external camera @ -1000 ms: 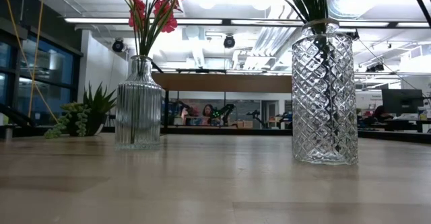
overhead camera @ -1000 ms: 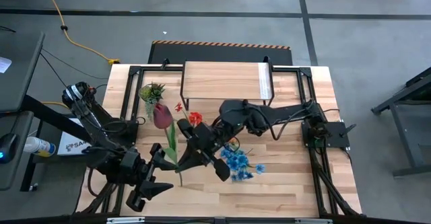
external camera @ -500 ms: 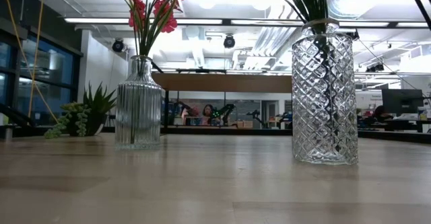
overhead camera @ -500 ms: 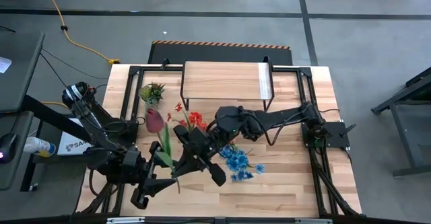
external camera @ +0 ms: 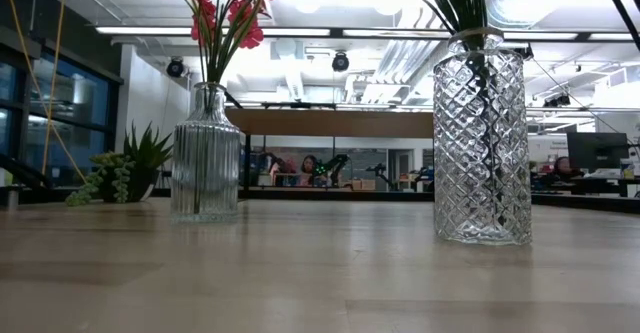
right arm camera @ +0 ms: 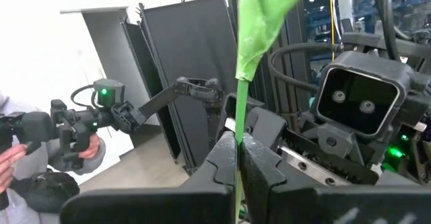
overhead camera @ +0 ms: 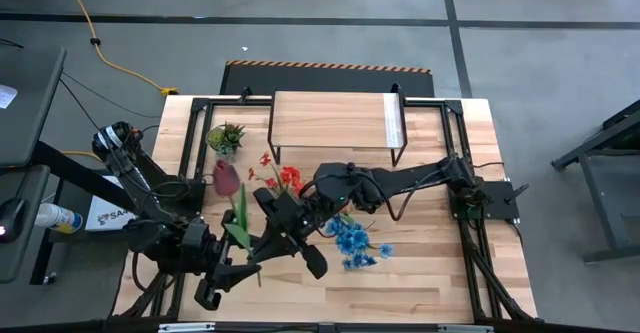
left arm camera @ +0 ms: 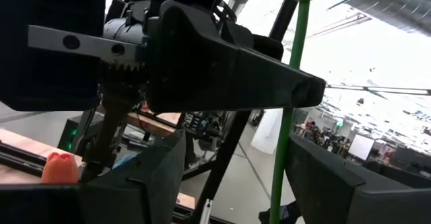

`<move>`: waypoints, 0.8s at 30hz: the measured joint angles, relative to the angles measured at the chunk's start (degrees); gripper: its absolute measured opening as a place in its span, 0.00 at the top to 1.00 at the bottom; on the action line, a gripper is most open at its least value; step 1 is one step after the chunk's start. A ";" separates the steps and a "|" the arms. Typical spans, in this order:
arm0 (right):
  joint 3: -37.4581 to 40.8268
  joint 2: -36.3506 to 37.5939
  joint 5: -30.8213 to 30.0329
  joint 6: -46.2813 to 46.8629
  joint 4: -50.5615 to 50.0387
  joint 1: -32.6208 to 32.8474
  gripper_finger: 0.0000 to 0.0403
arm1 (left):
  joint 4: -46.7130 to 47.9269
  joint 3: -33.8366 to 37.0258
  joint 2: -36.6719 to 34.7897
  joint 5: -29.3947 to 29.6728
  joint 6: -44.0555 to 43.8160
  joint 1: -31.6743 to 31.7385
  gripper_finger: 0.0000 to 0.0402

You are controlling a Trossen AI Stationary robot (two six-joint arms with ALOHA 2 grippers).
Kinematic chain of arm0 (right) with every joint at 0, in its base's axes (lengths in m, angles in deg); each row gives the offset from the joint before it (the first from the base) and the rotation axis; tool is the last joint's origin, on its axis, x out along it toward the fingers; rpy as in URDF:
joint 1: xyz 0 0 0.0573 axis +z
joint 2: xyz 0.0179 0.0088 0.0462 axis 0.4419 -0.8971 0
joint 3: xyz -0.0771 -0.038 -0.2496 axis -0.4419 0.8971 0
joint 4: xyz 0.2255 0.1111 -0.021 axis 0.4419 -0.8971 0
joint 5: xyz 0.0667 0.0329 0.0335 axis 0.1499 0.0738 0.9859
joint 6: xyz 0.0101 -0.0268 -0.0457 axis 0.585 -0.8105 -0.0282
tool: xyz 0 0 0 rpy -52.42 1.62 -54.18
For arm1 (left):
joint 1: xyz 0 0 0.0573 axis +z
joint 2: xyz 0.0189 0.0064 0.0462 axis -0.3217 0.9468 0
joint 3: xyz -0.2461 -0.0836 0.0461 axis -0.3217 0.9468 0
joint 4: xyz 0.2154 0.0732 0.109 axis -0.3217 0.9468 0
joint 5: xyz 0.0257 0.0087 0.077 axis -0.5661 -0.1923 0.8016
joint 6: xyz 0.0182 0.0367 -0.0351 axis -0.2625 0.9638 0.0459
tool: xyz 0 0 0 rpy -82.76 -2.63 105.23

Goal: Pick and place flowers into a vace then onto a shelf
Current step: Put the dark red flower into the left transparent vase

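Note:
My right gripper reaches to the table's near-left part and is shut on the dark pink bud flower, whose green stem runs from the bud down to the fingers. My left gripper is open beside it. In the left wrist view the stem stands between its two fingers, apart from both. The red cluster stands in a ribbed glass vase. The blue cluster stands in a diamond-cut vase. An orange tulip shows in the left wrist view. The shelf stands at the far edge. My right gripper pinches the pink bud flower's green stem between its two fingers, in the stem's lower part, below a leaf. The fingers lie across the stem. The flower is lifted clear of the table, tilted, with the bud toward the far-left.
A small green spiky potted plant stands at the far-left, next to the shelf. The two vases stand mid-table, close to the right arm. Bare tabletop lies along the near-right. In the room beyond, a person's hand shows.
My right gripper has carried the pink bud flower toward the table's left and near edge, up to the left gripper. The stem's lower end has come between the left fingers, and the bud has shifted left. The vases have stayed put.

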 joint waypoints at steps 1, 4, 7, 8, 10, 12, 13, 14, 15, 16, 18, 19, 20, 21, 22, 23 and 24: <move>0.00 0.00 -0.02 -0.02 0.20 0.00 1.00 | 0.00 0.00 0.00 0.02 0.00 0.00 0.32; 0.00 0.00 -0.07 0.00 0.32 0.00 1.00 | 0.10 -0.01 0.00 -0.01 0.00 0.00 0.36; 0.00 0.00 -0.05 -0.02 0.16 -0.02 1.00 | 1.17 -0.02 0.00 -0.02 -0.02 -0.02 0.44; 0.01 0.00 -0.05 -0.02 0.04 -0.02 1.00 | 1.41 -0.02 0.00 -0.04 -0.02 -0.02 0.47; 0.02 0.00 -0.14 -0.03 0.01 -0.02 1.00 | 1.40 -0.02 0.00 -0.18 -0.04 -0.02 0.54; 0.02 0.00 -0.18 -0.02 0.03 -0.07 1.00 | 1.38 -0.04 0.00 -0.21 -0.03 -0.02 0.61; 0.02 0.00 -0.20 -0.02 0.03 -0.07 1.00 | 1.38 -0.04 0.00 -0.25 -0.03 -0.04 0.65; 0.02 0.00 -0.25 -0.04 0.03 -0.07 1.00 | 1.38 -0.04 0.00 -0.29 -0.02 -0.04 0.69; 0.02 0.00 -0.34 -0.04 0.01 -0.07 1.00 | 1.38 -0.04 0.00 -0.35 -0.02 -0.07 0.73; 0.02 0.00 -0.43 -0.04 0.01 -0.09 1.00 | 1.36 -0.05 0.00 -0.44 0.00 -0.07 0.78; 0.02 0.00 -0.59 -0.03 -0.01 -0.13 1.00 | 1.38 -0.07 0.00 -0.58 0.30 -0.08 0.88; 0.02 0.00 -0.58 -0.02 -0.03 -0.18 1.00 | 1.38 -0.07 0.00 -0.54 0.67 -0.09 0.92; 0.02 0.00 -0.52 -0.02 -0.02 -0.27 1.00 | 1.38 -0.07 0.00 -0.51 1.10 -0.09 0.93; 0.02 0.00 -0.34 0.01 -0.03 -0.28 1.00 | 1.35 -0.07 0.00 -0.49 1.56 -0.09 0.93; 0.02 0.01 -0.27 0.11 -0.03 -0.28 1.00 | 1.33 -0.07 0.00 -0.48 1.75 -0.09 0.93; 0.02 0.02 -0.25 0.13 -0.03 -0.28 1.00 | 1.34 -0.07 -0.01 -0.46 1.75 -0.09 0.93; 0.02 0.00 -0.27 0.13 -0.12 -0.28 1.00 | 1.41 -0.07 -0.11 -0.53 1.77 -0.09 0.92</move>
